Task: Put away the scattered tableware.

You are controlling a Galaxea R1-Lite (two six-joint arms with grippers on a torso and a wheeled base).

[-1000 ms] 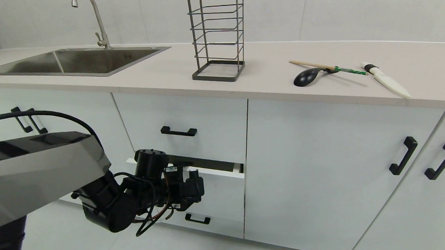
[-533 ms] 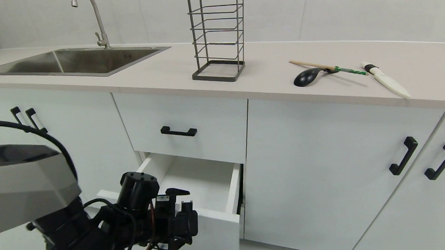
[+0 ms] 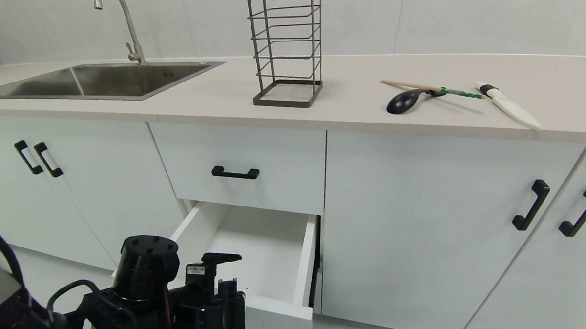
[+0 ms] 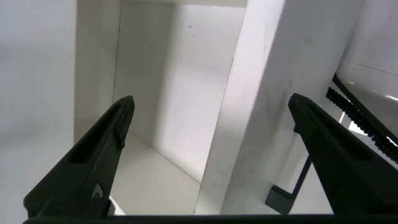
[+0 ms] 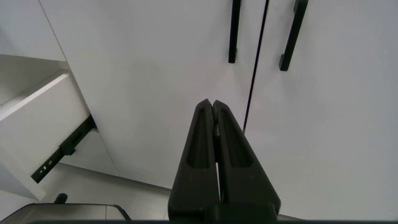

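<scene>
The scattered tableware lies on the right part of the table (image 3: 350, 107), well apart from both hands: a black spoon (image 3: 405, 101) with its bowl toward the front edge, wooden chopsticks (image 3: 433, 89) with a green patterned end touching the spoon's handle, and a white knife (image 3: 509, 106) with a black band just beside them, its tip near the table's front edge. A tall dark wire rack (image 3: 286, 46) stands upright near the middle of the table, and a steel sink (image 3: 96, 80) with a curved faucet (image 3: 127, 26) is set in at the left. Below the rack, the upper drawer (image 3: 243, 166) is closed, while the lower drawer (image 3: 257, 250) under it stands open, its white inside visible. The left hand (image 3: 229, 298) sits low in front of that open drawer; in the left wrist view its 2 fingers (image 4: 102, 149) are spread wide apart around nothing, with the drawer's front panel and black handle (image 4: 289, 186) seen between them. The right hand (image 5: 213, 106) has its fingers pressed together, empty, and points at the white cabinet doors (image 5: 155, 81) that carry 2 black vertical handles (image 5: 234, 31).
</scene>
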